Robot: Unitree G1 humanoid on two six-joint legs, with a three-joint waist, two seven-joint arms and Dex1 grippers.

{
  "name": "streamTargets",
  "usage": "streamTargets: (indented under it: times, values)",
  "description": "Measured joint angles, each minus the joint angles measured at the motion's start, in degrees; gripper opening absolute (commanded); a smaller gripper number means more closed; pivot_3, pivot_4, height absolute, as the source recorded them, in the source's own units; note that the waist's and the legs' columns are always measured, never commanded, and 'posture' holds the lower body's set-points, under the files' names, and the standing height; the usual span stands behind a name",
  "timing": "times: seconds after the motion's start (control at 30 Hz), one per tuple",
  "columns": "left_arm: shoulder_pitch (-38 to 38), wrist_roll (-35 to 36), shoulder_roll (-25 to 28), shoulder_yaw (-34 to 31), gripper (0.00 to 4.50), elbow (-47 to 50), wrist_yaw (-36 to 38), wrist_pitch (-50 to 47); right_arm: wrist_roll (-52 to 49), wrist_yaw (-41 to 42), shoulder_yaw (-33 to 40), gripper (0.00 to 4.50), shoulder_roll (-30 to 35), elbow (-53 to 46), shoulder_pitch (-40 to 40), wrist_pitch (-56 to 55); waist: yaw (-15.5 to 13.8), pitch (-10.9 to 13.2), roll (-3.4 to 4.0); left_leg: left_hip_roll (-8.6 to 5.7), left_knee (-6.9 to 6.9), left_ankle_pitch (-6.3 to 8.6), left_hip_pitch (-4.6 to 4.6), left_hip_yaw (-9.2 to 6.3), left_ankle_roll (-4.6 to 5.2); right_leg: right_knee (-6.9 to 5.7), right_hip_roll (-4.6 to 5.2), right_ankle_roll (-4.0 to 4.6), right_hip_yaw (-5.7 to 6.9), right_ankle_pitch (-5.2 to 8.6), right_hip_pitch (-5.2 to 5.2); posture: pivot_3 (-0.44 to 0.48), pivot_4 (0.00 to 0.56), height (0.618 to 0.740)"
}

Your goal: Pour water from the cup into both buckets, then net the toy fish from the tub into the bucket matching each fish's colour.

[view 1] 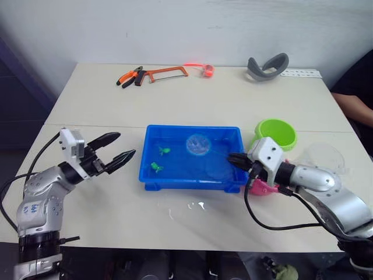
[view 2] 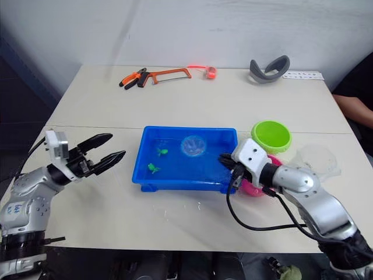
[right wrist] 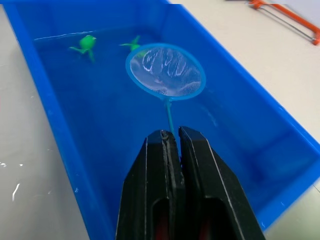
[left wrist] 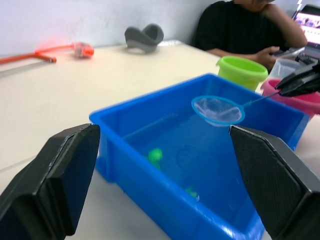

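Note:
The blue tub point(view 1: 186, 182) sits mid-table with water in it. Two green toy fish point(view 1: 164, 150) point(view 1: 156, 167) lie in its left half. My right gripper point(view 1: 232, 158) is at the tub's right end, shut on the thin handle of the net point(right wrist: 165, 71), whose hoop hangs over the middle of the tub, beside the fish point(right wrist: 86, 43). The lime green bucket point(view 1: 276, 133) stands right of the tub. The pink bucket point(view 1: 265, 188) is mostly hidden behind my right wrist. The clear cup point(view 1: 323, 157) is further right. Left of the tub, my left gripper point(view 1: 126, 144) is open and holds nothing.
An orange hacksaw point(view 1: 166, 73), pliers point(view 1: 129, 77), an orange roll point(view 1: 207, 70) and a grey curved band point(view 1: 267, 67) lie along the far edge. A person's arm point(view 1: 352, 108) rests at the table's right side. Water drops point(view 1: 195, 205) glisten in front of the tub.

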State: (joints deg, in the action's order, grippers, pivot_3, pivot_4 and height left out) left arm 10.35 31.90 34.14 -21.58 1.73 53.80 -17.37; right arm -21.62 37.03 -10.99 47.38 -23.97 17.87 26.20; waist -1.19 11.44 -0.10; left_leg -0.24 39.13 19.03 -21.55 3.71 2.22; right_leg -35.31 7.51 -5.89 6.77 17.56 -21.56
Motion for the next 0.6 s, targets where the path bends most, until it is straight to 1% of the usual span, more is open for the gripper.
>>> streamTargets:
  times: [0.13,0.37,0.5,0.6]
  values:
    - [-1.8,0.4,3.1,-0.6,4.48,0.5,0.5,-0.9,4.9,2.2,-3.0,0.0,-0.6,2.7,4.3,1.3,0.0,0.0,0.0,0.01,-0.02,0.01,0.0,0.0,-0.03,0.0,0.0,0.0,0.0,0.0,-0.03,0.0,0.15,0.74]
    - [-1.0,0.6,10.2,-0.2,4.48,-0.6,5.5,-2.7,14.9,4.3,-11.4,0.0,-3.9,8.8,11.1,3.1,0.4,0.0,0.01,0.0,-0.07,0.02,-0.01,0.02,-0.05,0.0,-0.01,0.02,0.01,0.01,-0.08,0.0,0.15,0.74]
    - [1.2,0.2,12.1,0.8,4.48,-2.4,7.2,-2.9,17.9,5.6,-13.2,0.0,-6.4,10.6,13.4,3.8,0.9,0.0,0.01,0.0,-0.08,0.02,-0.05,0.03,-0.05,0.0,-0.01,0.02,0.03,0.01,-0.1,0.0,0.15,0.74]
    - [2.1,-0.4,12.2,2.1,4.48,-3.3,7.9,-2.9,19.5,5.8,-13.7,0.0,-9.4,12.0,15.0,3.9,1.4,0.0,0.01,0.0,-0.11,0.02,-0.05,0.03,-0.05,-0.02,-0.04,0.01,0.05,0.02,-0.12,0.0,0.15,0.74]
